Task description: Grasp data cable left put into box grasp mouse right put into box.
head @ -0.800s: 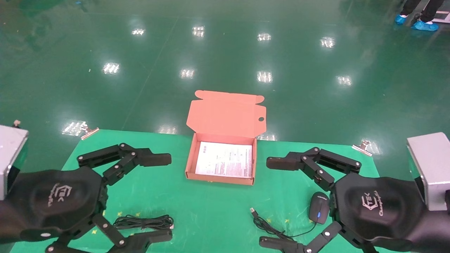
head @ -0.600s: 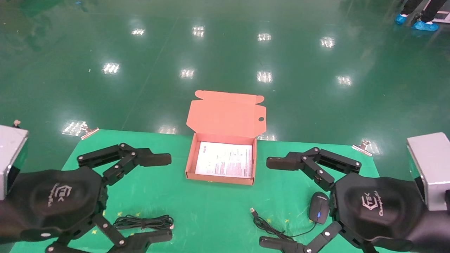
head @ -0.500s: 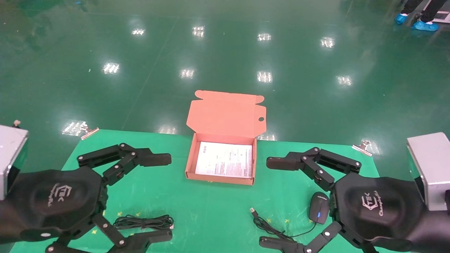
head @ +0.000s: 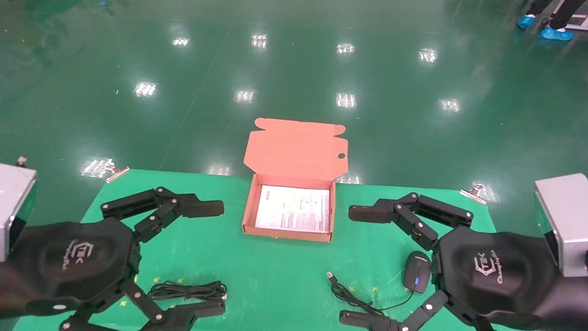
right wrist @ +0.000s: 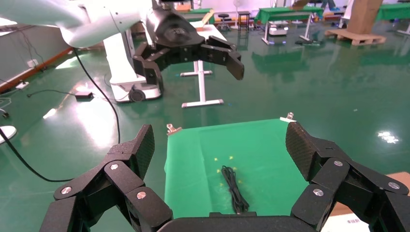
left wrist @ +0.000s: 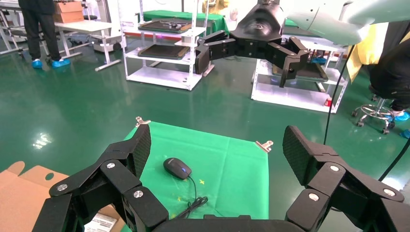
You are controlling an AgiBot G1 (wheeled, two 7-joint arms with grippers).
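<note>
Two black robot hands are hanging over a green-covered surface (head: 275, 276), one at each side, with an open box (head: 248, 209) lying between them at the far edge. The left hand (head: 209, 257) is holding its fingers spread wide, with nothing between them. The data cable (head: 188, 290) is lying in a long flat bundle on the surface, near the front edge, in the gap between that hand's two fingers as seen from the head camera; it is not being touched.

The right hand (head: 360, 264) is mirroring the pose on the other side, fingers likewise splayed and gripping nothing. The mouse (head: 417, 271) is sitting on the surface close beside the right hand's palm, its blue light showing, with its thin cord (head: 353, 299) trailing toward the middle of the surface and ending in a USB plug (head: 330, 275).

The box is standing with its lid flap raised at the back, a round hole near the flap's right edge, and a white printed sheet (head: 293, 214) covering its floor. Neither cable nor mouse is inside it.

Metal clips (head: 473, 192) are pinning the green cover at its far corners.
</note>
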